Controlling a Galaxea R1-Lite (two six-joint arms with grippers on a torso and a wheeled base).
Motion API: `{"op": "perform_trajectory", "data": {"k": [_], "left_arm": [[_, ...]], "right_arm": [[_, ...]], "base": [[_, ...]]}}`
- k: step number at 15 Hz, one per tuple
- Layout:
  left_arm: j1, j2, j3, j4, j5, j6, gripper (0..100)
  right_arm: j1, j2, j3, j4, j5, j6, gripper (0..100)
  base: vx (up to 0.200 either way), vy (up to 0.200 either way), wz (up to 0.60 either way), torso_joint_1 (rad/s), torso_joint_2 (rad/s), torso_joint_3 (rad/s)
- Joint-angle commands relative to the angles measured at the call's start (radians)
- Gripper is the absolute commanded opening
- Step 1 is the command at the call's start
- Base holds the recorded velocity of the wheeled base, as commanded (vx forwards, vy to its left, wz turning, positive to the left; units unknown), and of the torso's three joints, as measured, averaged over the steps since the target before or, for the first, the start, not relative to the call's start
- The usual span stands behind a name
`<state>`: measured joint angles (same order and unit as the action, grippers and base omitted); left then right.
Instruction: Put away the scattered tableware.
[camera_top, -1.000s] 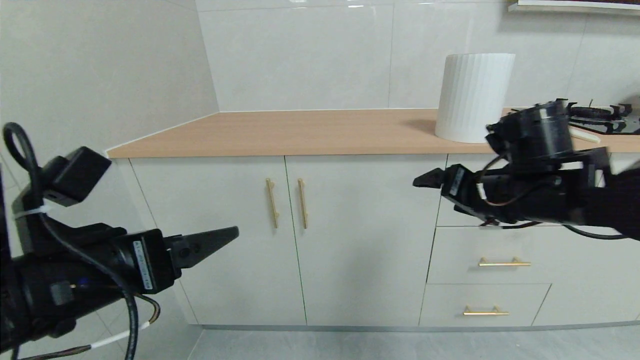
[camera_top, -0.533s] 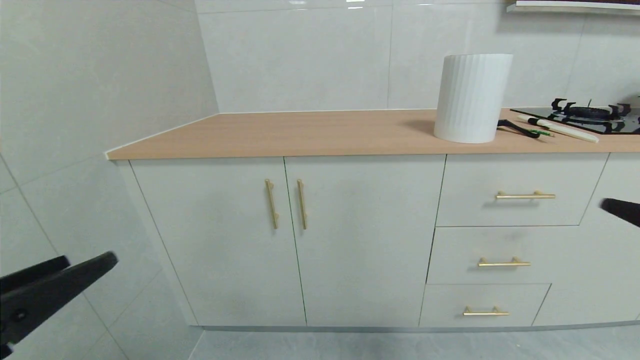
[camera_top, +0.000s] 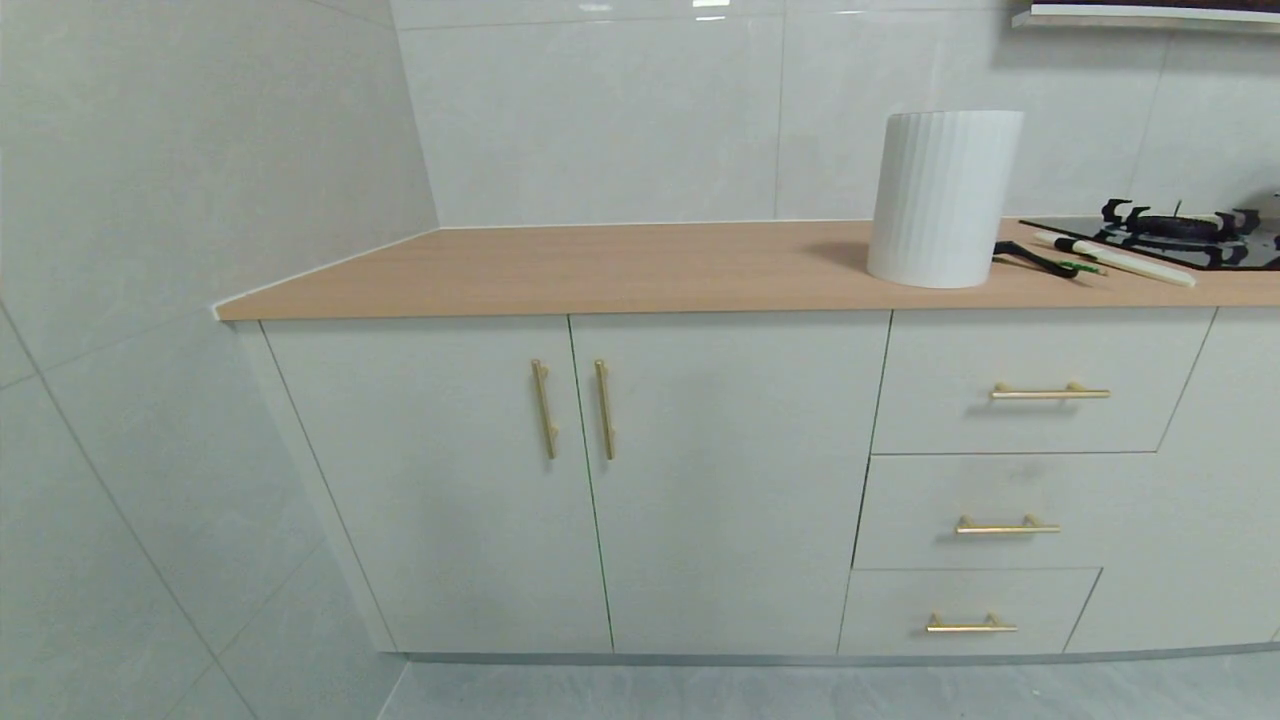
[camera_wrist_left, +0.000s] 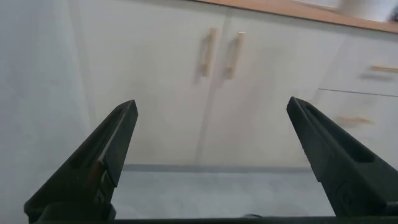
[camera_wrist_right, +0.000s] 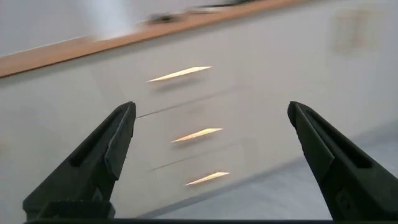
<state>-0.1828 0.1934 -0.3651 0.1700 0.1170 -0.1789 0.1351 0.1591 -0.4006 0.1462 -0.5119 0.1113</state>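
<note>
While the left claw (camera_wrist_left: 211, 104) and right claw (camera_wrist_right: 211, 106) gape wide, utensils (camera_top: 1116, 260) lie flat, lengthwise along the counter (camera_top: 600, 265).

Right gripper (camera_wrist_right: 211, 109), black fingers (camera_wrist_right: 106, 155) spread wide apart, faces white drawer fronts (camera_wrist_right: 249, 93). Three slim gold bar handles (camera_wrist_right: 196, 134), stacked one above another, blurred. Light-brown wooden countertop (camera_wrist_right: 124, 40) above drawers; grey floor (camera_wrist_right: 261, 196) below.
</note>
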Motion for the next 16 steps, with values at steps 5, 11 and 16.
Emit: {"op": "perform_trajectory", "data": {"k": [5, 11, 16], "left_arm": [[0.18, -0.193, 0.221, -0.012, 0.013, 0.13, 100], [0.18, -0.193, 0.365, -0.164, -0.158, 0.205, 100], [0.18, -0.193, 0.364, -0.164, -0.157, 0.188, 100]], "right_arm": [[-0.138, -0.159, 0.141, 0.006, 0.052, -0.058, 100], [-0.137, -0.159, 0.401, -0.143, 0.472, -0.093, 100], [-0.135, -0.159, 0.399, -0.145, 0.5, -0.13, 100]], "base": [[0.0, 0.0, 0.0, 0.0, 0.0, 0.0], [0.0, 0.0, 0.0, 0.0, 0.0, 0.0], [0.0, 0.0, 0.0, 0.0, 0.0, 0.0]]}}
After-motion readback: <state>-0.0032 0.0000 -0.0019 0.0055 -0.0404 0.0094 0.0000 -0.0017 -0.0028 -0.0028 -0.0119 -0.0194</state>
